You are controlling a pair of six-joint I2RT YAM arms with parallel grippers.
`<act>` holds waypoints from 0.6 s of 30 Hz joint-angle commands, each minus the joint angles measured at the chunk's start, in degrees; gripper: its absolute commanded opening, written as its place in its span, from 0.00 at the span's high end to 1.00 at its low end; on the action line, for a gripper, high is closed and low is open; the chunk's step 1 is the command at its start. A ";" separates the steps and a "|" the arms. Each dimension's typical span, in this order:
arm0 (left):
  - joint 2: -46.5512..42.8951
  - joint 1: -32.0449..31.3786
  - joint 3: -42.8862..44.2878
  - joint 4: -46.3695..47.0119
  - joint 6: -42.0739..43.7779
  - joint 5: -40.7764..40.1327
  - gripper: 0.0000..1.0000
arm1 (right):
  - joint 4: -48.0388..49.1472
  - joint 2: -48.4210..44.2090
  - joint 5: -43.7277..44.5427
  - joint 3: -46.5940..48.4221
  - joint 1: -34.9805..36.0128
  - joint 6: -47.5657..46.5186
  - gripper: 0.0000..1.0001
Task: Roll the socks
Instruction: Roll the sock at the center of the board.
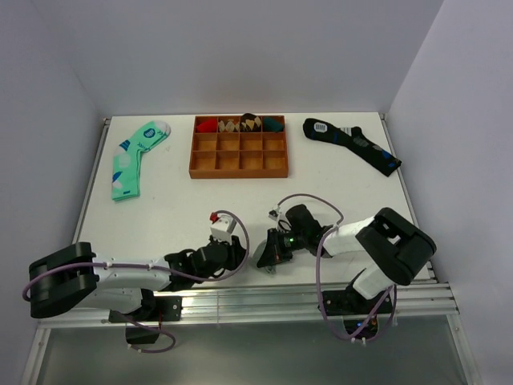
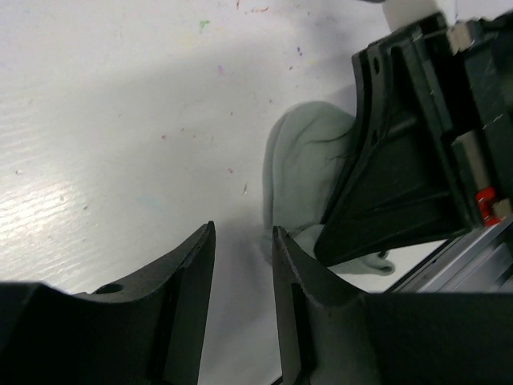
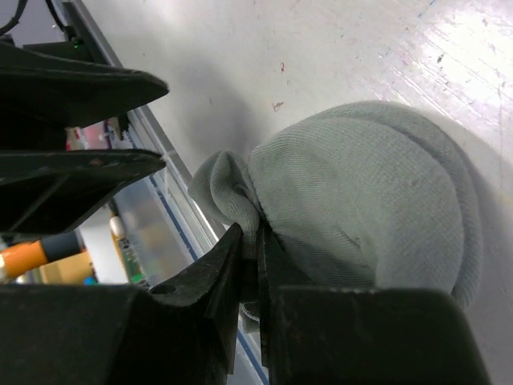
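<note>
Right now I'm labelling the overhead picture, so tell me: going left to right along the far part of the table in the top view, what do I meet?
mint-green patterned sock → wooden compartment tray → dark navy sock

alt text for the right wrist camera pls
The right gripper pinches a fold of the light-grey socks, which are bunched into a rounded bundle on the white table near its front edge. The left gripper, black fingers apart and holding nothing, shows at the upper left.

The socks are partly hidden behind the right end effector.
</note>
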 commanded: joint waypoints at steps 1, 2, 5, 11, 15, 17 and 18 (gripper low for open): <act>-0.02 -0.45 -2.63 9.17 3.36 0.68 0.59 | -0.74 3.28 -1.29 -1.52 -0.96 0.16 0.87; 0.16 -0.45 -3.16 10.06 3.97 1.21 0.59 | -0.04 4.42 -2.00 -1.87 -1.39 0.34 0.87; 0.77 -0.71 -4.91 14.54 3.98 2.18 0.58 | 1.55 5.74 -3.67 -2.31 -2.80 1.04 0.88; 2.26 -0.89 -8.44 22.71 4.42 5.17 0.51 | 2.87 7.77 -5.52 -3.02 -4.47 1.04 0.88; 5.51 -0.89 -7.47 24.83 5.65 8.15 0.51 | 3.30 9.17 -6.13 -3.28 -5.70 1.04 0.88; 6.75 -0.89 -7.82 26.15 5.48 8.86 0.51 | 3.66 9.96 -6.40 -3.19 -6.06 1.22 0.88; 7.01 -0.89 -8.17 27.54 5.47 9.12 0.51 | 4.35 10.23 -6.48 -3.28 -6.06 1.56 0.88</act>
